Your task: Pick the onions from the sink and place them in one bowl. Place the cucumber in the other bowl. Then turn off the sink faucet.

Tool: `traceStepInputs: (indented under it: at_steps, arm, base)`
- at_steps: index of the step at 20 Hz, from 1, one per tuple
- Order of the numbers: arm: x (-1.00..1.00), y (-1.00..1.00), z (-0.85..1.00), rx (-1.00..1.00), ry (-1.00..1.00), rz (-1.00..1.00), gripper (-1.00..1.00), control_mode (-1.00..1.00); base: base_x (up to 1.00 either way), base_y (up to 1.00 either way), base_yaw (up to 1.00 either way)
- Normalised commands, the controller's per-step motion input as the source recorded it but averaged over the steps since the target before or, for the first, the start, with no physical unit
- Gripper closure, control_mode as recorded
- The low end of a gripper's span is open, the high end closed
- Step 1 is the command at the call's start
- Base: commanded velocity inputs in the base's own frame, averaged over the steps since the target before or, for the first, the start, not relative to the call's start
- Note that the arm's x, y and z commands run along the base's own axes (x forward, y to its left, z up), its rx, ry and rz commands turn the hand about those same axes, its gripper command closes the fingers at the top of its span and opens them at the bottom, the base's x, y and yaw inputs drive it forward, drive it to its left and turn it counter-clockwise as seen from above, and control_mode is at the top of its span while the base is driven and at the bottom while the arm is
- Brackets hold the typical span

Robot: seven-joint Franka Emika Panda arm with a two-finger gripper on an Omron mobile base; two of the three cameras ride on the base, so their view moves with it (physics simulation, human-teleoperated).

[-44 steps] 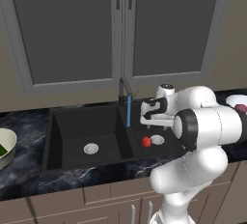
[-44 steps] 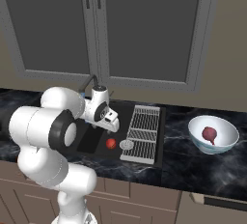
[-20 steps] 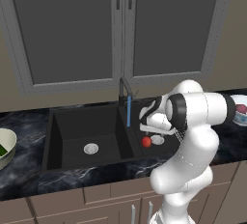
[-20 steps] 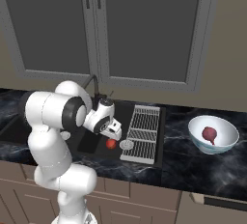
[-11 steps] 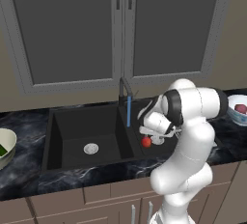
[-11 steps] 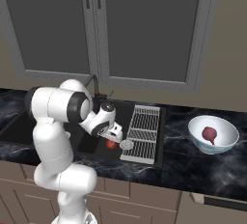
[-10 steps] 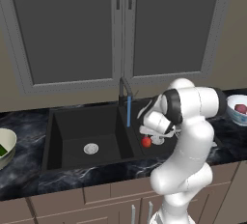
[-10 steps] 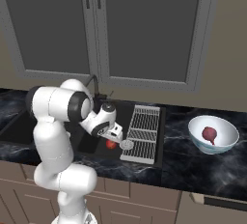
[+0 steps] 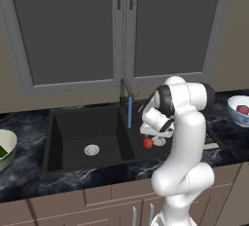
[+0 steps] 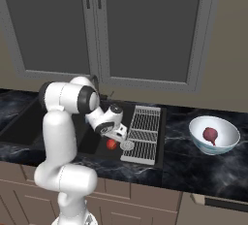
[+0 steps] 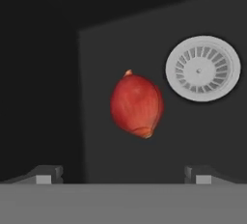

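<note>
Dark marble table (image 9: 29, 181) carries a black double-basin sink (image 9: 87, 125) below a grey-framed window. On the sink's right basin floor lies a red-orange onion (image 11: 136, 105), just beside the round silver drain (image 11: 202, 68). Above the onion hangs the pincer (image 11: 123, 172), jaws spread wide and empty. Best descend straight, centring the onion between both tips before closing.

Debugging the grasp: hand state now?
Hand: open, holding nothing, poised over the red-orange onion in the sink.
</note>
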Motion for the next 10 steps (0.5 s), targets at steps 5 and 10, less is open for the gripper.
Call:
traceStepInputs:
  at_steps: [5,10]
  arm:
    - [0.3,0.0,-0.41,0.0,0.07,0.0,-1.0,-1.0]
    - [0.26,0.0,-0.32,0.0,0.02,0.0,-1.0,-1.0]
  base:
    - [0.0,0.0,0.0]
    - [0.0,0.0,0.0]
